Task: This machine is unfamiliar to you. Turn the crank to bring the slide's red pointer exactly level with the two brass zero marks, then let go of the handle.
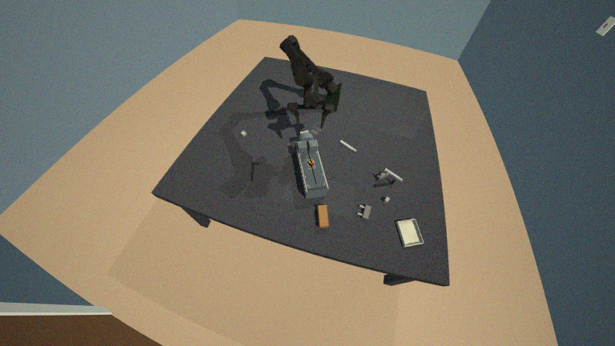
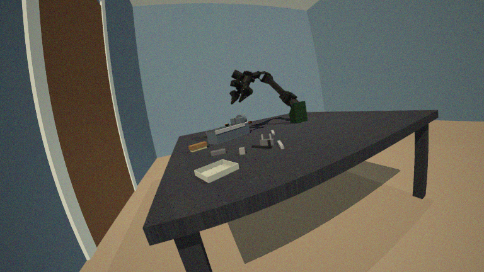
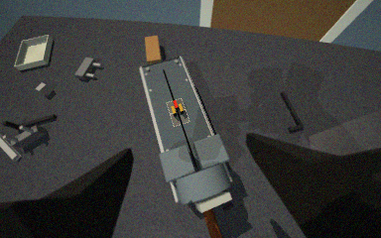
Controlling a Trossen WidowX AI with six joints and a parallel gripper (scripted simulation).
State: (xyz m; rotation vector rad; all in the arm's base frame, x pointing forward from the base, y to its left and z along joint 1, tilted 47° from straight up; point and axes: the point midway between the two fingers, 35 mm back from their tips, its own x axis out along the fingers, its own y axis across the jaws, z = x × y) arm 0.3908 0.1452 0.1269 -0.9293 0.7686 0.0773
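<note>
The grey slide machine (image 1: 319, 179) (image 2: 232, 135) (image 3: 157, 111) stands on the dark table. Its red pointer (image 3: 176, 103) sits by the brass zero marks (image 3: 181, 107) in the wrist view, close to level with them; whether exactly level I cannot tell. The orange-brown crank handle (image 3: 212, 224) (image 2: 249, 122) sticks out at the machine's near end, below a pale block (image 3: 213, 201), and is partly cut off by the wrist view's lower edge. My gripper (image 1: 310, 126) (image 2: 237, 102) (image 3: 190, 146) is wide open and empty, above the crank end and apart from the handle.
An orange block (image 1: 322, 215) (image 2: 197, 146) (image 3: 153, 49) lies beyond the machine's far end. A pale tray (image 2: 222, 175) (image 3: 49, 52), a grey two-pronged piece (image 1: 367, 211) (image 3: 85, 68) and a white bar (image 1: 347, 145) lie to one side. A dark L-shaped piece (image 1: 252, 172) (image 3: 291, 111) lies on the other side.
</note>
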